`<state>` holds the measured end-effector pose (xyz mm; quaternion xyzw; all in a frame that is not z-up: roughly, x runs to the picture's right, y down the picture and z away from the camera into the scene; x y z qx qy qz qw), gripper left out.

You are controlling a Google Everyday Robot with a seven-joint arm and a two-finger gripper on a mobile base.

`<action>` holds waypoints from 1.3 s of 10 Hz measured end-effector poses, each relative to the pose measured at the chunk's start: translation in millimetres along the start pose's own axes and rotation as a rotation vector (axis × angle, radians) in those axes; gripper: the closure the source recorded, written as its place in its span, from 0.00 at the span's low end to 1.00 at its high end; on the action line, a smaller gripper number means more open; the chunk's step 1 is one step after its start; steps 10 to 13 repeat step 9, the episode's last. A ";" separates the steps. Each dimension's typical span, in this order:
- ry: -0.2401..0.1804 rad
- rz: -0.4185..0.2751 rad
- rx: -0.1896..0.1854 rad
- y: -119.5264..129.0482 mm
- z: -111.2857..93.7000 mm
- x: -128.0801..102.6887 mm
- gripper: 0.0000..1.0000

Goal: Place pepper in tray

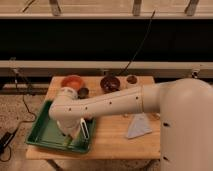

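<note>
The white arm (107, 103) reaches from the right across the wooden table (112, 140) and bends down over the green tray (42, 137), which lies on the left side of the table and hangs a little over its edge. The gripper (75, 136) is low over the right part of the tray, near its front rim. If it is grasping something or released, I cannot tell. The pepper is just below the gripper; the arm hides much of the tray. Behind the tray stand an orange bowl (72, 81) and a dark bowl (110, 83). A pale cloth (139, 126) lies on the table to the right
</note>
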<state>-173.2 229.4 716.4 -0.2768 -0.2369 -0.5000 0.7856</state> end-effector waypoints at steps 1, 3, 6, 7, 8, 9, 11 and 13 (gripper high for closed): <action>-0.001 -0.001 0.007 -5.3 0.3 2.0 0.39; -0.001 0.000 0.019 -14.4 -0.7 7.1 0.22; 0.000 0.015 0.037 -19.1 -3.6 15.0 0.20; 0.001 0.014 0.038 -19.4 -3.7 15.0 0.20; 0.001 0.013 0.038 -20.0 -3.6 14.5 0.20; 0.001 0.012 0.038 -20.4 -3.6 14.1 0.20; 0.001 0.012 0.038 -20.4 -3.6 14.1 0.20; 0.001 0.012 0.038 -20.4 -3.6 14.1 0.20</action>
